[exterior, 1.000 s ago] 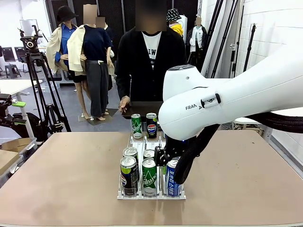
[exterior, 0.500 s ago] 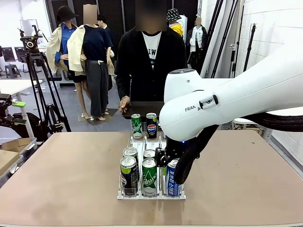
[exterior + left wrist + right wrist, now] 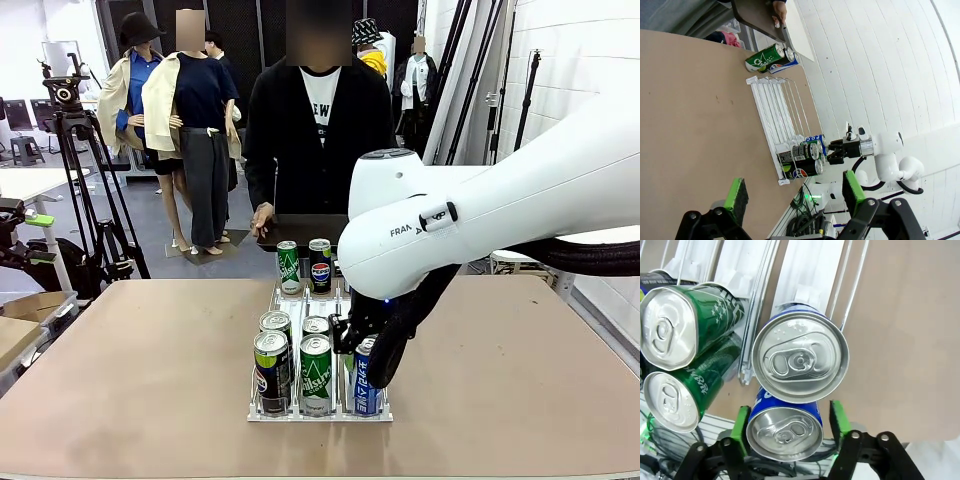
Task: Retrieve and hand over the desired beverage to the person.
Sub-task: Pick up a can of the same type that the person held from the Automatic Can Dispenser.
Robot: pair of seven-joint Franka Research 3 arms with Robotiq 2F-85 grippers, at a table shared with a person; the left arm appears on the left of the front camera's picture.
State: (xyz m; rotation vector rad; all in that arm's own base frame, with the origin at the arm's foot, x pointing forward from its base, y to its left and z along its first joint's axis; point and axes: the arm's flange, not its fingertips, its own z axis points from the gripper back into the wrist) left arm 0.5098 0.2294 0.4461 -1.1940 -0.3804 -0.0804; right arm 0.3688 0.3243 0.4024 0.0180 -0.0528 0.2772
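Where the table (image 3: 150, 340) lies bare to the left of the white wire rack (image 3: 285, 300), the left gripper (image 3: 795, 190) hangs well apart from the rack, its green pads (image 3: 735, 194) spread wide with nothing between them. In the rack's left lane, at the end nearest the robot, a dark can (image 3: 271, 368) stands upright with a silver-topped can (image 3: 275, 322) just behind it. A far green can (image 3: 288, 267) stands at the lane's other end. The middle lane has a green lettered can (image 3: 316, 378) at the near end, another can (image 3: 314, 325) just behind it, and a Pepsi can (image 3: 320, 266) at the far end, beside the far green can. Beyond the rack's far end stands the person (image 3: 315, 120), with a hand (image 3: 263, 217) at the edge of a dark flat board (image 3: 305, 230). In the rack's right lane, at the near end, two blue cans stand one behind the other. The right gripper (image 3: 790, 420) sits over the blue can (image 3: 785, 432) nearer the robot, with the second blue can (image 3: 800, 357) just behind that. The jaws stand partway in, one pad on either side of that can and just beside its wall; whether they press on it I cannot tell. The right arm (image 3: 500, 210) reaches in from the rack's right.
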